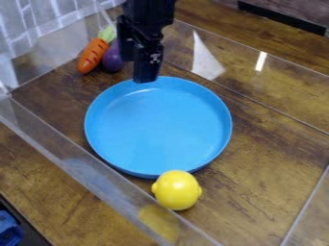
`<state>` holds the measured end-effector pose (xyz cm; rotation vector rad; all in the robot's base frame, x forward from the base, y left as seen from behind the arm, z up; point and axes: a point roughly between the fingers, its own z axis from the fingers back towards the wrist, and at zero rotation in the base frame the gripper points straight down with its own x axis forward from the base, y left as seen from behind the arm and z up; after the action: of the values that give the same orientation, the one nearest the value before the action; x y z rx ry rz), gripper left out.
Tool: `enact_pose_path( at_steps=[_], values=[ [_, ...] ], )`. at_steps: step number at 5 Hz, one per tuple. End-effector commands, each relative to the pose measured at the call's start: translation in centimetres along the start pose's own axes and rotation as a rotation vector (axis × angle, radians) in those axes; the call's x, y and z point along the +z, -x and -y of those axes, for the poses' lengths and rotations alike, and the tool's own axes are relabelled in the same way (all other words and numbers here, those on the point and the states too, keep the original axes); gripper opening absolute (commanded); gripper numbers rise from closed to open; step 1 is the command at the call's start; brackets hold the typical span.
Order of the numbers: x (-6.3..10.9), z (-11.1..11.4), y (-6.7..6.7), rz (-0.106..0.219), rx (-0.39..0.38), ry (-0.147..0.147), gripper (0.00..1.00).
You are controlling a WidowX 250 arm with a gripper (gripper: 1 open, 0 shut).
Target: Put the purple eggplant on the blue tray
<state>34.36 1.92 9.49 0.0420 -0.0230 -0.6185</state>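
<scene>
The arm reaches down from the top, its gripper (pixel 139 69) hanging above the blue tray's (pixel 158 126) far edge, fingers spread apart. The purple eggplant (pixel 113 58) lies just beside the carrot (pixel 91 56).

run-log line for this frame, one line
end effector: open, beside eggplant | eggplant: off tray, next to carrot | tray: on table, nothing on it | lemon: at tray's near edge | placement: not done

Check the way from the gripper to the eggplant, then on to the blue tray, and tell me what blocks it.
Nothing visible stands between the gripper and the purple eggplant, or between it and the blue tray. The carrot lies on the eggplant's far side from the tray.
</scene>
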Motion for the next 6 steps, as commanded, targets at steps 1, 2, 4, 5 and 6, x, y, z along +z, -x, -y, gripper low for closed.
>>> enact_pose_path(
  at_steps=[1, 2, 4, 5, 6],
  values=[
    [4.3, -0.2, 0.3, 0.070, -0.062, -0.075, 1.00],
    [4.8, -2.1, 1.2, 0.074, -0.062, -0.105, 1.00],
    [3.3, -4.8, 2.1, 0.082, -0.082, -0.130, 0.00],
    [3.0, -4.7, 1.3, 0.089, -0.116, -0.129, 1.00],
    [2.7, -4.6, 0.5, 0.096, -0.148, -0.125, 1.00]
  ],
)
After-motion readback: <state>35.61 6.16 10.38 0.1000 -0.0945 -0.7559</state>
